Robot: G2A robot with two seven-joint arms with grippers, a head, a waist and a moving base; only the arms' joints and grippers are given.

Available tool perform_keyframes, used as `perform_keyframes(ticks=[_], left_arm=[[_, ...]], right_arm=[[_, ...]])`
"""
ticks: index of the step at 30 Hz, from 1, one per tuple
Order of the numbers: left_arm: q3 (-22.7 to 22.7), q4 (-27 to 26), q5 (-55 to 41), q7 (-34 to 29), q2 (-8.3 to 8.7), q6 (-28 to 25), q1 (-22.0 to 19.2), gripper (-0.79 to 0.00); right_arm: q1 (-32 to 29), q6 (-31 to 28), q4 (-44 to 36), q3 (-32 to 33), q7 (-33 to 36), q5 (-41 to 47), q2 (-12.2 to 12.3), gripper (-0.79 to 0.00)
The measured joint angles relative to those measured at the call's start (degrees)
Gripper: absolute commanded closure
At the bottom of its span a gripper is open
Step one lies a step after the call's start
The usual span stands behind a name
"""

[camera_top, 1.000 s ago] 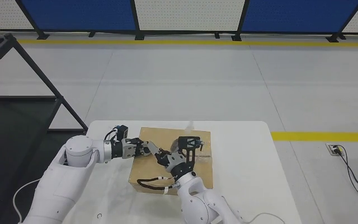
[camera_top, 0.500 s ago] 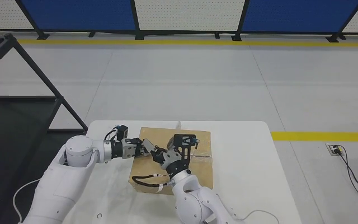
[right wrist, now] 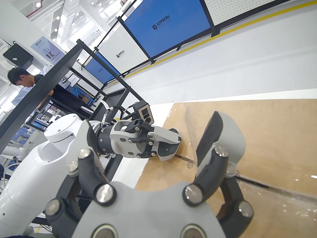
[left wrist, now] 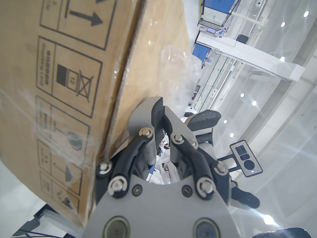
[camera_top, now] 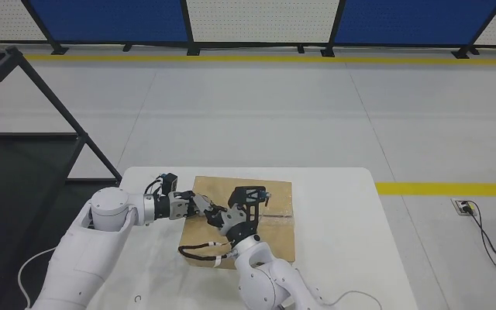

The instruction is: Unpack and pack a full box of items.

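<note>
Surface (camera_top: 341, 232): white, carrying the closed cardboard box (camera_top: 277, 229).
Left gripper (camera_top: 204, 208): fingers pressed together at the box's top seam, near its edge.
Right gripper (camera_top: 249, 194): spread wide above the box top.

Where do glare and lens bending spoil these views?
Left wrist view: ceiling lights flare into streaks, and crumpled clear tape glints on the cardboard box. Right wrist view: the wide lens bows the blue panels, and sheen lies along the box's taped seam. Top view: even light, no glare on the box.
</note>
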Motion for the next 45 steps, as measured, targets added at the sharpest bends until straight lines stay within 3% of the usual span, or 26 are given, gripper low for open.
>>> perform_keyframes(ticks=[12,15,20,22,33,38,41,43,45], left_arm=[[0.00,0.00,0.00,0.00,0.00,0.00,0.00,0.000],[0.00,0.00,0.00,0.00,0.00,0.00,0.00,0.000],[-0.12,-0.93,-0.21,1.20,0.01,-0.21,0.84,0.000],[-0.40,-2.08,-0.31,2.15,0.11,0.03,1.65,0.000],[-1.13,-4.08,-0.09,2.34,0.59,1.04,2.64,0.000],[-1.32,-4.20,0.11,2.23,0.74,1.07,2.63,0.000],[-1.43,-4.33,0.25,2.21,0.84,1.13,2.75,0.000],[-1.55,-4.46,0.16,2.39,0.89,1.22,2.88,0.000],[-1.71,-4.59,-0.12,2.66,0.93,1.23,3.05,0.000]], right_arm=[[-0.75,-2.65,-0.03,2.44,1.28,-0.33,-0.82,-0.785],[-0.90,-5.67,-1.56,4.83,4.73,1.88,-0.53,-0.785],[-1.16,-10.17,-5.20,10.88,16.07,4.65,0.81,-0.785],[-1.33,-8.88,-6.75,12.49,20.03,2.99,1.25,-0.785],[-1.61,-9.56,-6.49,12.46,21.03,2.29,1.34,-0.785],[2.88,-10.32,-4.77,12.56,34.73,2.23,1.66,-0.785],[7.26,-7.01,-2.89,12.37,45.18,-0.31,1.84,-0.785],[7.98,-4.44,-2.68,12.35,47.60,-2.66,1.87,-0.785],[7.69,-5.54,-2.74,12.35,46.49,-1.86,1.86,-0.785]])
